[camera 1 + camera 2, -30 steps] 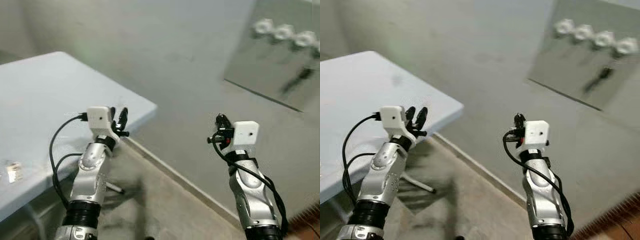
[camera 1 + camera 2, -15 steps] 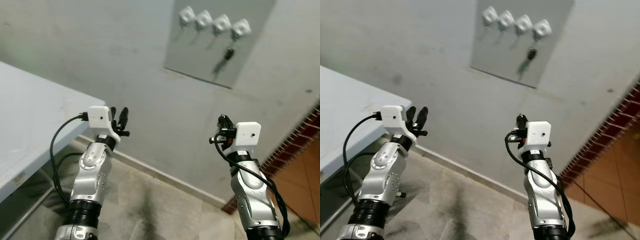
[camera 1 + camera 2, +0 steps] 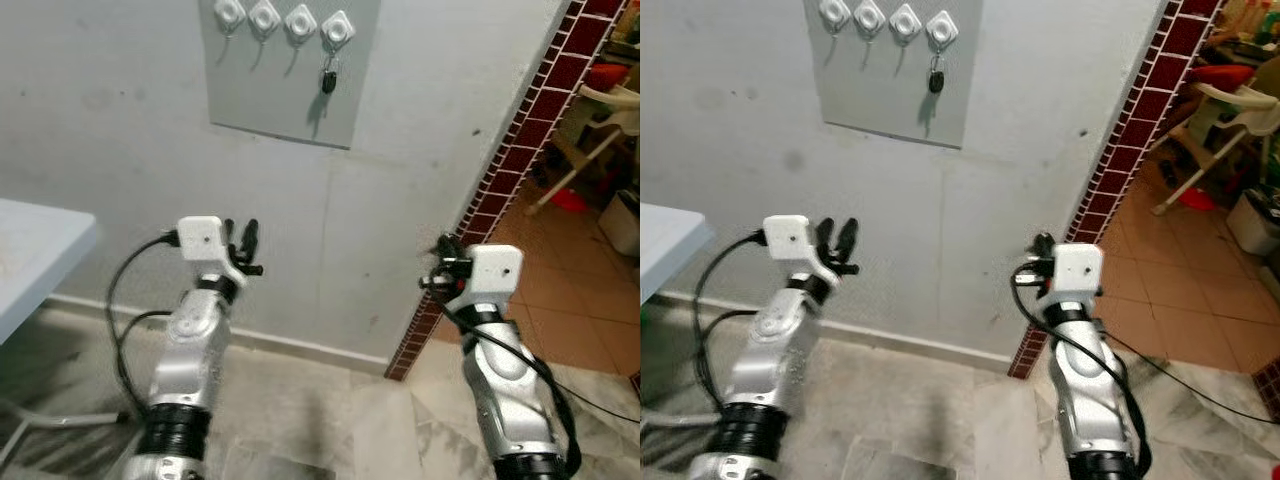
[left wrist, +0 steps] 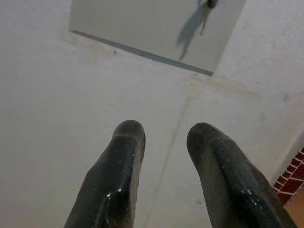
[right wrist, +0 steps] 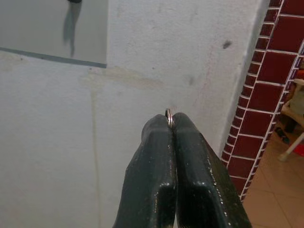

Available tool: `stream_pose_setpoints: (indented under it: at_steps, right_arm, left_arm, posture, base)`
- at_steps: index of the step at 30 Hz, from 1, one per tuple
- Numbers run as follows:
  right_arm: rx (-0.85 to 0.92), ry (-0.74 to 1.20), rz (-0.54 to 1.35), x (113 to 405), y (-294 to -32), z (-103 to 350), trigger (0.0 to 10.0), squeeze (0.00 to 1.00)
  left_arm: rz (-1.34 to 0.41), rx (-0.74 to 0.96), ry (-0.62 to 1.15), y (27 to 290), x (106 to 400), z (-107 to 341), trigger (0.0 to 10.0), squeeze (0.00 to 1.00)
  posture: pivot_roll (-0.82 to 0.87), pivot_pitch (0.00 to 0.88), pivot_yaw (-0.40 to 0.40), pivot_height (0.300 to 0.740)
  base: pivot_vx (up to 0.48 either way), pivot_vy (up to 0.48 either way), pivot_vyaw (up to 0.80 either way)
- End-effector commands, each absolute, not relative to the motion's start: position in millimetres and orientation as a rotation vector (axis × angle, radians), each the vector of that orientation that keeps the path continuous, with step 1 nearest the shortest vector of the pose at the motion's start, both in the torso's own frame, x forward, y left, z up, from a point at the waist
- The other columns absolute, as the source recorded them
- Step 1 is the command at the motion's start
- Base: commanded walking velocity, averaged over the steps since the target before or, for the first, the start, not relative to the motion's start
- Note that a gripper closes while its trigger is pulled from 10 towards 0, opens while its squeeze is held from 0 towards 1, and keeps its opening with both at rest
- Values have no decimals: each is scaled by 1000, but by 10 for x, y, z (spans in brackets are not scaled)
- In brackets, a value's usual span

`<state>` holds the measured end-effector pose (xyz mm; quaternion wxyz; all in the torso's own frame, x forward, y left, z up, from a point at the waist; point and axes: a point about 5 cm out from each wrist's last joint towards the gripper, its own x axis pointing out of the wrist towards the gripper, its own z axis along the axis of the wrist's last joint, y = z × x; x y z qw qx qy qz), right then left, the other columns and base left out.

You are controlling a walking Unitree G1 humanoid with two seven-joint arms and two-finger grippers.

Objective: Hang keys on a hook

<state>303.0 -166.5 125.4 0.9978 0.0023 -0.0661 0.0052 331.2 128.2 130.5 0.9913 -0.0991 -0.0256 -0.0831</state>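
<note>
A grey panel (image 3: 285,85) on the white wall carries several white hooks (image 3: 264,15) in a row. A dark key (image 3: 328,79) hangs from the rightmost hook (image 3: 338,28). My right gripper (image 5: 170,118) is shut on a thin metal key ring (image 5: 168,113), whose edge peeks out between the fingertips; any keys on it are hidden. It is held at chest height (image 3: 445,252), below and to the right of the panel. My left gripper (image 4: 164,133) is open with nothing between its fingers, raised (image 3: 240,235) below the panel's left part.
A light blue table corner (image 3: 45,245) juts in at the left. A dark red tiled wall edge (image 3: 505,165) runs down on the right, with an orange tiled floor (image 3: 575,290), a white chair (image 3: 600,110) and a bin (image 3: 625,220) beyond it.
The camera has swung to the right: the table has slid off to the left, and the hook panel now stands straight ahead. Both arms keep the same pose.
</note>
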Motion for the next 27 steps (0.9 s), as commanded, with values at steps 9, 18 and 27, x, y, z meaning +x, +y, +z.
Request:
stream_pose_setpoints:
  at_steps: [9,18,27]
  right_arm:
    - [2,-142,19,3037,-1592,1307,10000,0]
    - [1,-138,23,3014,-1558,1295,10000,0]
    - [-2,-131,28,3013,-1539,1289,10000,0]
  left_arm:
    - [-152,-247,-32,1337,3323,1311,10000,0]
    - [-154,-251,-19,1345,3332,1309,10000,0]
    - [-149,-211,-10,1327,3342,1307,10000,0]
  posture:
    - [130,25,-78,740]
    - [128,19,-78,740]
    - [128,9,-80,740]
  base:
    - [0,190,0]
    - [0,477,0]
    - [0,160,0]
